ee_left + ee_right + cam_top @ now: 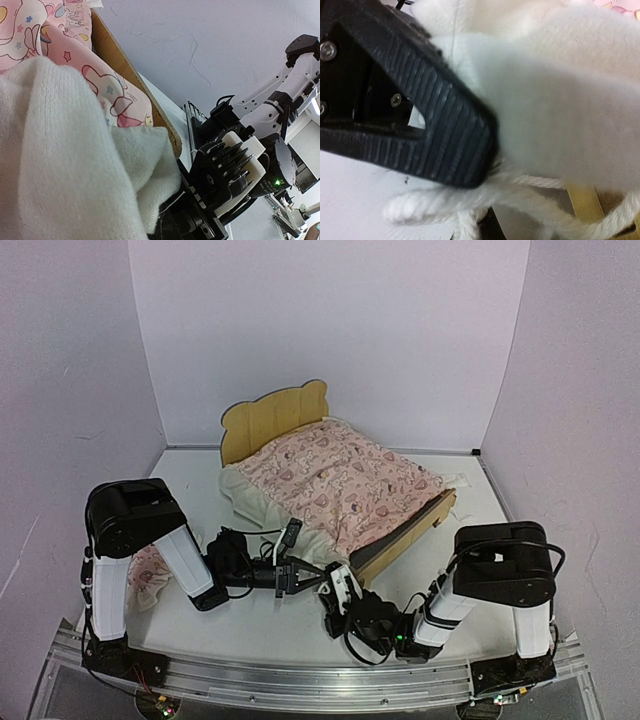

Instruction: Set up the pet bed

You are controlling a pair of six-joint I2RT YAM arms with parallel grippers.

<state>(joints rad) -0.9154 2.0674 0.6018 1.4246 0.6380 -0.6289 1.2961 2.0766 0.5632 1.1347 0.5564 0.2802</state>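
Observation:
The pet bed (275, 418) stands mid-table, its wavy headboard at the back left. The pink patterned blanket (340, 475) lies over it, and its white edge hangs off the near side. Both grippers meet at that near edge by the foot corner. My left gripper (303, 575) is shut on the white rope, beside the wooden rail (125, 65). My right gripper (335, 585) is shut on the white rope (560, 100), low in the right wrist view. A black ribbed finger (445, 135) presses the fleece there. The mattress is hidden under the blanket.
A small pink pillow (150, 578) lies on the table at the left, behind the left arm. The right arm's wrist body (235, 170) sits close to the left gripper. White walls enclose the table on three sides.

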